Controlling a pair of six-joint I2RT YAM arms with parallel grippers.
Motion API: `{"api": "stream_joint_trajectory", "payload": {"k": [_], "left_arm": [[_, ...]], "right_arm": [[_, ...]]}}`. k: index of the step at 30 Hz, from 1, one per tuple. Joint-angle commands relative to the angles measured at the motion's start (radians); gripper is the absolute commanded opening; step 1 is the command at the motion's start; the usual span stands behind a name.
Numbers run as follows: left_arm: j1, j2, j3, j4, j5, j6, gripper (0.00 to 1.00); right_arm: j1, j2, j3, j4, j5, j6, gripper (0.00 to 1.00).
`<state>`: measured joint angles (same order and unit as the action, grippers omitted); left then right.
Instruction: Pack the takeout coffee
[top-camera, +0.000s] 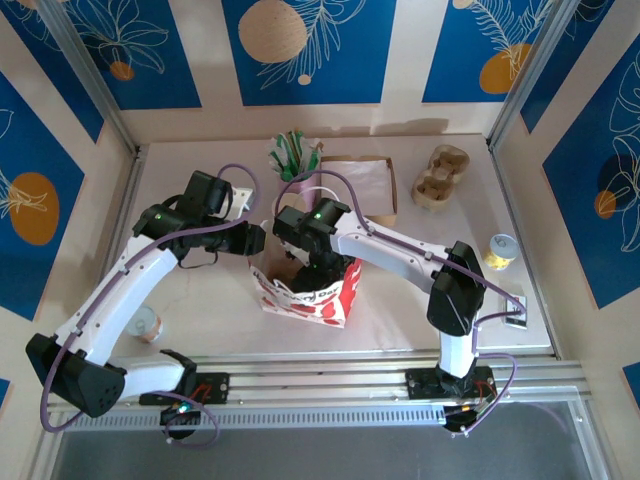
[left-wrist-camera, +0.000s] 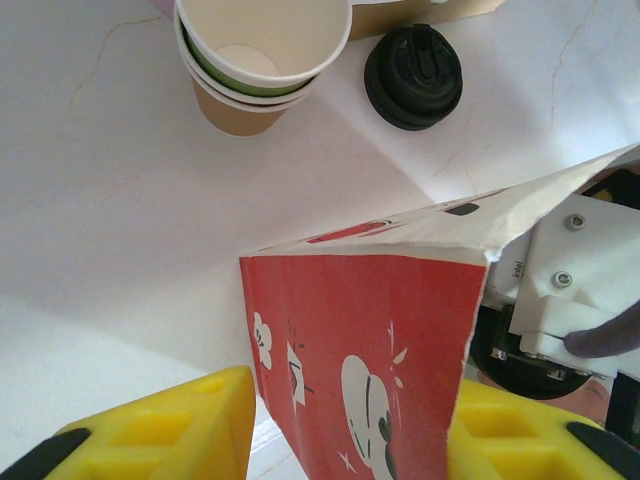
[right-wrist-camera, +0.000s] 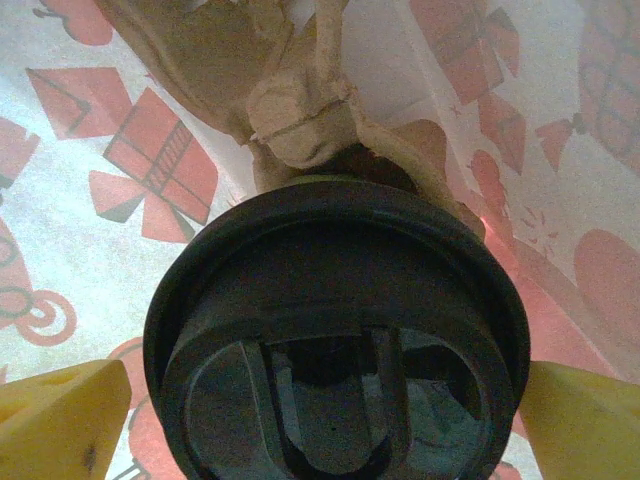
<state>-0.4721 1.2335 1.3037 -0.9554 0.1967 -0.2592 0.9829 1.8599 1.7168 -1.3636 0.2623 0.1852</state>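
The takeout coffee (right-wrist-camera: 335, 330) shows its round black lid from above, down inside the red-and-white gift bag (top-camera: 322, 300). My right gripper (right-wrist-camera: 320, 425) reaches into the bag's mouth, its yellow fingers (right-wrist-camera: 60, 420) on either side of the lid, wide open. A brown pulp carrier (right-wrist-camera: 300, 130) lies below the cup in the bag. My left gripper (left-wrist-camera: 350, 435) stands partly open at the bag's left end, with the bag's red side panel (left-wrist-camera: 360, 320) between its fingers. From overhead, the left gripper (top-camera: 256, 240) sits beside the bag and the right gripper (top-camera: 318, 268) is in it.
A stack of lidless paper cups (left-wrist-camera: 260, 60) and a loose black lid (left-wrist-camera: 413, 75) stand behind the bag. Farther back are a flat cardboard tray (top-camera: 358, 180) and a pulp cup carrier (top-camera: 440, 176). A pale-topped yellow can is at the right, another cup (top-camera: 146, 322) by the left arm.
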Motion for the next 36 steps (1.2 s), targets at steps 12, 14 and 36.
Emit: {"api": "stream_joint_trajectory", "payload": {"k": [12, 14, 36], "left_arm": [[-0.003, 0.006, 0.028, -0.028, -0.013, 0.014, 0.43], [-0.003, 0.006, 0.028, -0.028, -0.013, 0.013, 0.43], [-0.003, 0.009, 0.025, -0.031, -0.012, 0.012, 0.46]], "right_arm": [[0.023, -0.053, 0.065, -0.069, 0.024, 0.007, 0.99], [0.026, -0.054, 0.069, -0.071, 0.024, 0.008, 0.99], [0.043, -0.082, 0.146, -0.115, 0.038, -0.001, 0.99]]}}
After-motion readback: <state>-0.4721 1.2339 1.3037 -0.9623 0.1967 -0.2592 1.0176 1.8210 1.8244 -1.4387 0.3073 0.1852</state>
